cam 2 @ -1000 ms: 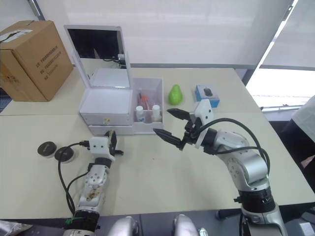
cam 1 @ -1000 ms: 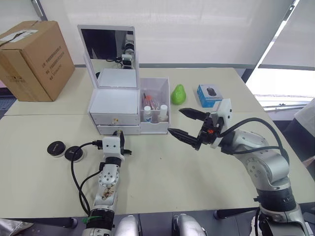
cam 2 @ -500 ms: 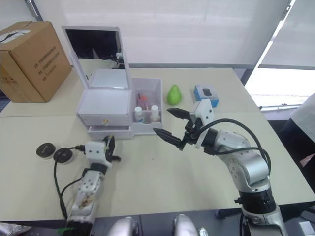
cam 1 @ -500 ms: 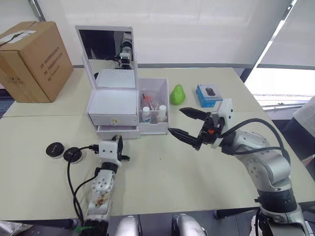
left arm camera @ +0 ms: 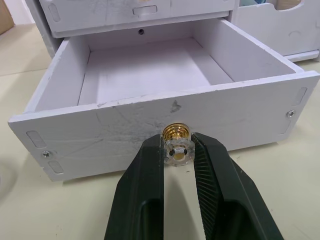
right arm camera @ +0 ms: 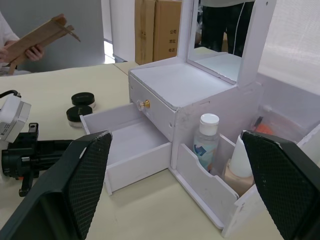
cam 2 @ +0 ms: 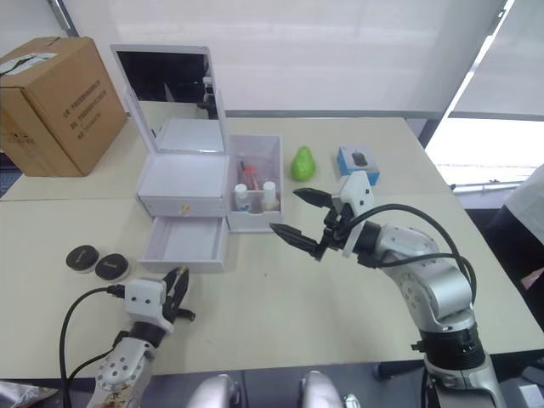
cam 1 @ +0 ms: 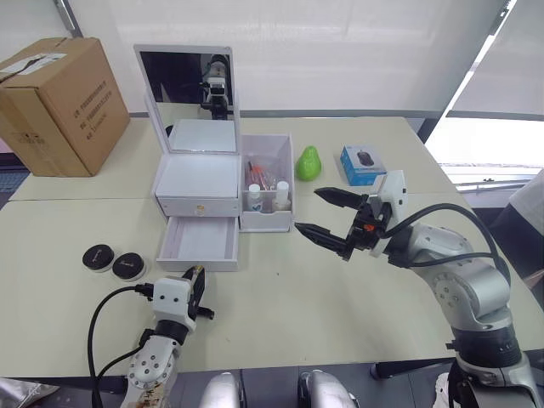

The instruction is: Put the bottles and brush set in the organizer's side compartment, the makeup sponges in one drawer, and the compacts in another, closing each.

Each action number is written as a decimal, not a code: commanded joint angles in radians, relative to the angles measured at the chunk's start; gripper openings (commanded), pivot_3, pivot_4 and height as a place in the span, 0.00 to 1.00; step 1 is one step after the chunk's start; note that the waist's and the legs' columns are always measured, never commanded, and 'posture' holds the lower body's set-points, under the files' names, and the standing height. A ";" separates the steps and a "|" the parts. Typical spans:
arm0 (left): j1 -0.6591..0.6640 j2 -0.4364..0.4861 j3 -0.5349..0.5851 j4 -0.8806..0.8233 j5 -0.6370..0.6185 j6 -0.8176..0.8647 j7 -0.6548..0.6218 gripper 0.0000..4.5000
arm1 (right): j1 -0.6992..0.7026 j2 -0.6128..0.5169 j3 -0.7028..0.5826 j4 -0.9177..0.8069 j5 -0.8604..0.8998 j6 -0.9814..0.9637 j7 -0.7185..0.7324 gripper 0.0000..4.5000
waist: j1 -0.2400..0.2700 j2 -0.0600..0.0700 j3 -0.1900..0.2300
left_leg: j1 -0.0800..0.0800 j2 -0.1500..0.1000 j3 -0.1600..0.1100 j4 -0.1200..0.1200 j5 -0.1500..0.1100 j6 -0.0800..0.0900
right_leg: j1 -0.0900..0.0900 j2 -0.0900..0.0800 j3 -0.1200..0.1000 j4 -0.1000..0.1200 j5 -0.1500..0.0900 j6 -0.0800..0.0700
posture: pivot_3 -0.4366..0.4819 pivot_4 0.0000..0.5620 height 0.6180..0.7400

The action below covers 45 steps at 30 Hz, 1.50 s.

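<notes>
The white organizer [cam 1: 198,180] stands mid-table with its mirror lid up. Its lower drawer [cam 1: 198,242] is pulled out and empty; the upper drawer is closed. My left gripper [left arm camera: 178,150] is shut on the drawer's gold knob [left arm camera: 177,142], at the front of the drawer [cam 1: 196,283]. Two bottles [cam 1: 253,194] [cam 1: 280,193] stand in the side compartment [right arm camera: 200,172], with reddish brush handles [cam 1: 257,175] behind them. Two black round compacts [cam 1: 99,256] [cam 1: 128,266] lie left of the drawer. My right gripper [cam 1: 308,210] hovers open, right of the compartment. The makeup sponges are out of view.
A green pear-shaped thing [cam 1: 308,162] and a small blue box [cam 1: 361,164] sit right of the organizer. A cardboard box [cam 1: 59,102] stands at the back left. In the right wrist view, a person's hand [right arm camera: 31,51] holds cardboard beyond the table.
My left gripper has drawn back toward the table's front edge, pulling the lower drawer out by its knob. The right gripper has barely moved.
</notes>
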 commanded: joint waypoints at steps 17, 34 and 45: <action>0.111 0.174 0.206 -0.227 -0.198 0.085 -0.168 0.99 | 0.052 -0.051 -0.099 -0.040 0.029 0.009 0.016 1.00 | -0.002 0.001 0.001 | 0.000 0.001 0.000 -0.001 0.000 0.000 | -0.002 0.000 -0.001 0.000 -0.001 -0.002 | 0.48 0.27 1.00; 0.187 0.334 0.685 0.067 -0.375 0.125 -0.314 0.99 | 0.463 -0.194 -0.374 0.126 -0.071 -0.188 0.147 1.00 | 0.006 -0.002 0.006 | 0.001 0.002 0.000 -0.001 -0.005 -0.008 | -0.004 -0.001 -0.003 -0.002 -0.003 -0.001 | 0.48 0.27 1.00; 0.171 0.326 0.687 0.135 -0.354 0.102 -0.327 0.99 | 0.604 -0.170 -0.449 0.255 -0.113 -0.319 0.195 1.00 | 0.000 -0.002 0.007 | 0.001 0.002 0.000 -0.001 -0.005 -0.009 | -0.004 -0.001 -0.002 -0.002 -0.003 -0.001 | 0.48 0.27 1.00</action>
